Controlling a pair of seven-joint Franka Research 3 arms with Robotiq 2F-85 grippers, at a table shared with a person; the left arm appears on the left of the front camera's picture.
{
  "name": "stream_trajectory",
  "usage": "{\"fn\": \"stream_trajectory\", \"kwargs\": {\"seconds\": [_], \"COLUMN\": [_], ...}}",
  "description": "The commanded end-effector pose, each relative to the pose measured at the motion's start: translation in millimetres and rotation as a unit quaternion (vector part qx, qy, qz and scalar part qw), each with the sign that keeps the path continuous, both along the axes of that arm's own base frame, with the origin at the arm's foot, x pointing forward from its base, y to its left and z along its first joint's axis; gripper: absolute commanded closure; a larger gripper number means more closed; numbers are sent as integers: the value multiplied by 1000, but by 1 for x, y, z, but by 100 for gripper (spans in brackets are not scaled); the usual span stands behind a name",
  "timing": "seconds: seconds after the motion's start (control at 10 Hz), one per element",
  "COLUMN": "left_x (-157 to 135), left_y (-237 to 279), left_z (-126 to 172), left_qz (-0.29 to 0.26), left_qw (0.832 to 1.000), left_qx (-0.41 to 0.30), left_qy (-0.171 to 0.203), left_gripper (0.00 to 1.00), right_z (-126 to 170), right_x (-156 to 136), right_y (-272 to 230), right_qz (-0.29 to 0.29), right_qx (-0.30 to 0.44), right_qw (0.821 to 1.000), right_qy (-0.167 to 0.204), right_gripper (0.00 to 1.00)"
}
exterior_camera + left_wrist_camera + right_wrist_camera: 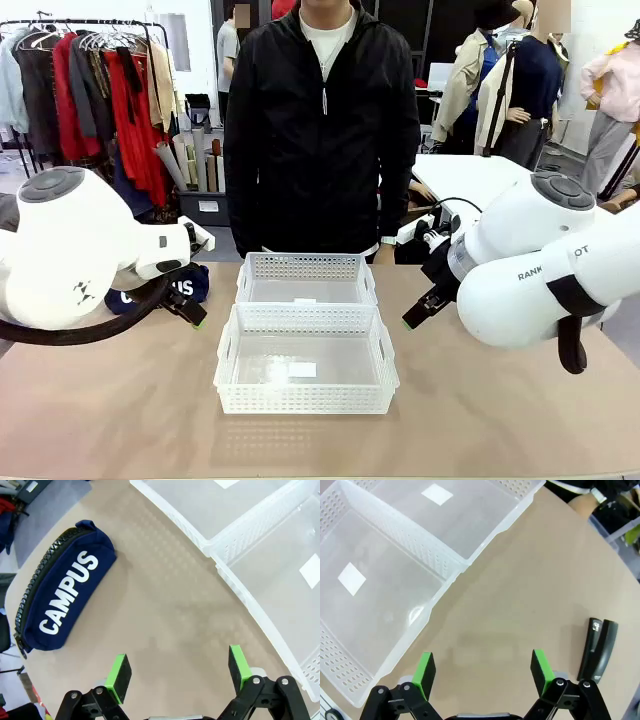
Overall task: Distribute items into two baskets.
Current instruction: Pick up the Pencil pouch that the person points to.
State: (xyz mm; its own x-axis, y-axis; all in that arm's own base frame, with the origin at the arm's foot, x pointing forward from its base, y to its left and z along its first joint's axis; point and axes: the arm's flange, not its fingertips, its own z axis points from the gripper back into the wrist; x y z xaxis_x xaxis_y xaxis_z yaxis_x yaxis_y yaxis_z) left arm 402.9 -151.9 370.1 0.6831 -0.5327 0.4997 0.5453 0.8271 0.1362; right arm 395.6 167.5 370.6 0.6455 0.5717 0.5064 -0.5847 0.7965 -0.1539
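Front view: two white baskets sit end to end at the middle of the tan table [120, 410], the near basket [306, 398] touching the far basket [305, 266]. You can see nothing in either one but a small white label. A person [320, 130] in a black jacket stands at the far edge. Your left gripper [195, 310] hangs low over the table to the left of the baskets. The navy pouch [192, 284] lies just behind it, partly hidden by the arm. Your right gripper [428, 303] hangs to the right of the baskets, and its green tips point down and towards them.

Left wrist view: the left gripper [179, 672] has its green pads spread wide apart over bare table, with nothing between them. The pouch [62, 592], lettered "CAMPUS", lies flat up and to the left of the fingers, outside the jaws and clear of them. Both baskets fill the upper right corner.

Right wrist view: the right gripper [482, 672] also stands wide apart over bare table, gripping nothing. The black stapler [597, 650] lies flat on the table just beyond the right-hand finger, outside the jaws. Both baskets lie to the upper left.
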Motion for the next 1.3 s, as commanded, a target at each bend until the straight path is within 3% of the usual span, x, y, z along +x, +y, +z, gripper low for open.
{"fn": "stream_trajectory", "kwargs": {"seconds": [0.0, 1.0, 1.2], "left_x": [0, 0, 2], "left_y": [0, 0, -2], "left_z": [0, 0, 19], "left_qz": [0, 0, -8], "left_qw": [1000, 1000, 1000], "left_qx": [0, 0, -4], "left_qy": [0, 0, -3], "left_gripper": [0, 0, 0], "right_z": [0, 0, 13], "right_x": [0, 0, 4], "right_y": [0, 0, 3], "right_qz": [0, 0, 0], "right_qx": [0, 0, 15], "right_qw": [1000, 1000, 1000], "right_qy": [0, 0, 4], "right_gripper": [0, 0, 0]}}
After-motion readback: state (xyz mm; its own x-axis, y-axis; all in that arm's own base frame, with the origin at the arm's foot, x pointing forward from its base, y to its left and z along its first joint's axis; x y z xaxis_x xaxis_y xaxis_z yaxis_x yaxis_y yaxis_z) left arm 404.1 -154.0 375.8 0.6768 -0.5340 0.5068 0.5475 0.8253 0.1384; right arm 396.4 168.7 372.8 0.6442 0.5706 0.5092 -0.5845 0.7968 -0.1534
